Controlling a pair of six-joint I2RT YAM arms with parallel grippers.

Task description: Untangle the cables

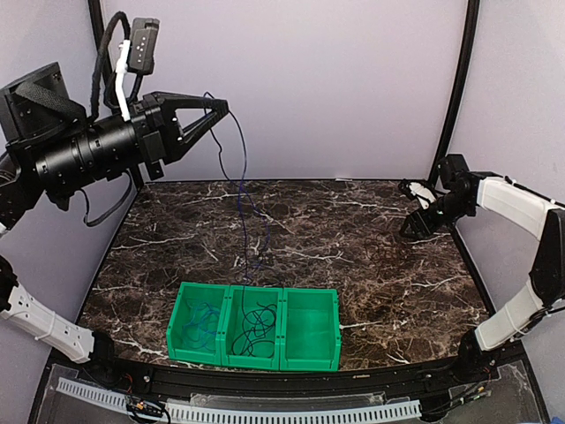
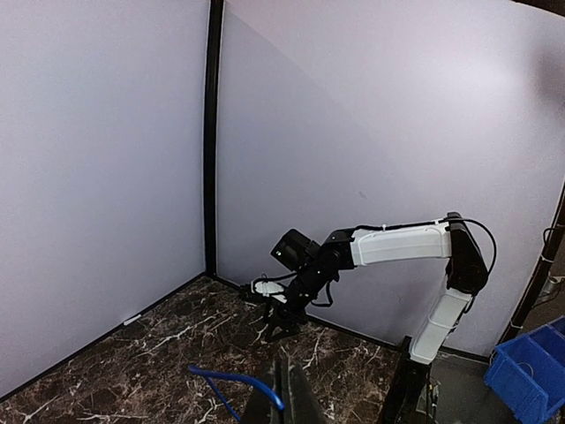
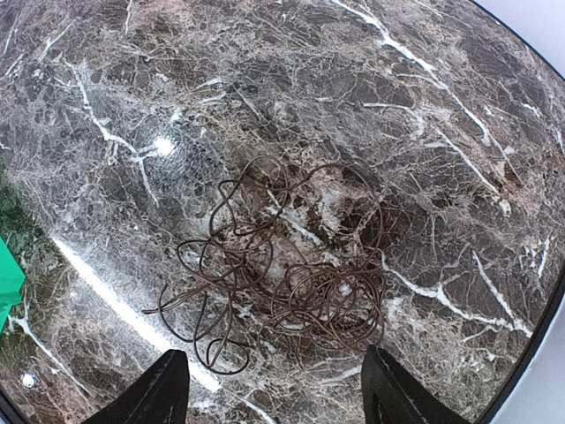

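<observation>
Top view: left gripper [image 1: 219,108] is hanging up high, pinching the blue cable [image 1: 240,163], which is dangling down to the table [image 1: 371,291] behind the green bins [image 1: 265,360]; a black cable [image 1: 256,322] is sitting in the middle bin; right gripper [image 1: 411,231] is hovering low; left wrist: the blue cable [image 2: 234,381] is looping beside the closed fingers [image 2: 298,399]; right wrist: jaws are gaping wide, empty, above a dark tangle [image 3: 291,274] lying on the marble

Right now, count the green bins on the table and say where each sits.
3, in a row at the near edge: left bin with blue wire, middle bin with dark wires, right bin empty. None appears hidden.
</observation>
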